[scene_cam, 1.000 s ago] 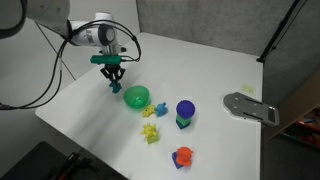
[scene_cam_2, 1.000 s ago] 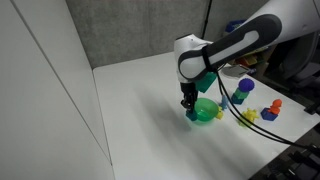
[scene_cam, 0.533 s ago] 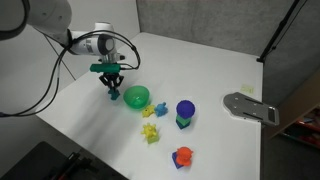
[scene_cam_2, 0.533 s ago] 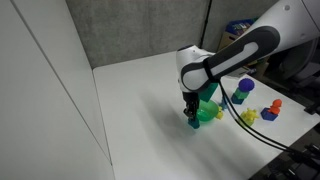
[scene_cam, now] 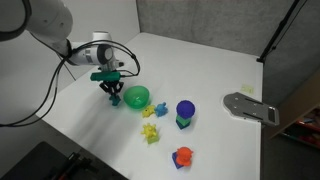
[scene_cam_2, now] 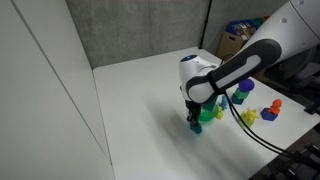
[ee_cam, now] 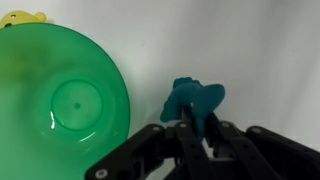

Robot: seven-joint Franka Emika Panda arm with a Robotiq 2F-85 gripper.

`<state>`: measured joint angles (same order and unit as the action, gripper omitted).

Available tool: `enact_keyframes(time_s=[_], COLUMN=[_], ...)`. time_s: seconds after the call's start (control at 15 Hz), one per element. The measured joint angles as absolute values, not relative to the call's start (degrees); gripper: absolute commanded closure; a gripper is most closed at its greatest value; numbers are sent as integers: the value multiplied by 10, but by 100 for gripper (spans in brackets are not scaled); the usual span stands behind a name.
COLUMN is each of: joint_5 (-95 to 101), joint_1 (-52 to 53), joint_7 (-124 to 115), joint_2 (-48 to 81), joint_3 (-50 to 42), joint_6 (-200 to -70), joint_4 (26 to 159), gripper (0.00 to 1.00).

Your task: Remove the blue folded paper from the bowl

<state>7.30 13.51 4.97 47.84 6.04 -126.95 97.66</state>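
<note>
My gripper [ee_cam: 195, 130] is shut on the blue folded paper, a small teal-blue crumpled piece held over the white table just beside the bowl. The green bowl [ee_cam: 60, 105] fills the left of the wrist view and looks empty. In both exterior views the gripper [scene_cam: 112, 97] [scene_cam_2: 196, 125] hangs low over the table next to the bowl [scene_cam: 136, 97] [scene_cam_2: 212, 113], outside its rim. The paper is small but can be made out in the exterior views.
Yellow toy figures [scene_cam: 151, 112] [scene_cam: 152, 133] lie past the bowl, one peeking in the wrist view [ee_cam: 22, 18]. A dark-blue round-topped object with green base [scene_cam: 185, 113], an orange-and-blue toy [scene_cam: 182, 156] and a grey metal part [scene_cam: 250, 107] stand farther off.
My gripper has moved a little sideways and lower toward the table, carrying the blue paper down beside the bowl.
</note>
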Motion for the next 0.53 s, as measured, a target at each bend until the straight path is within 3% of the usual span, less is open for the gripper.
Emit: enact_keyframes(time_s=[0.13,0.53], joint_5=[75,75], joint_1=[135,135], joint_7=[50,58], joint_2=[478,475], joint_3=[61,64], joint_6=[-1275,-1282], joint_4=[982,985], gripper=[53,4])
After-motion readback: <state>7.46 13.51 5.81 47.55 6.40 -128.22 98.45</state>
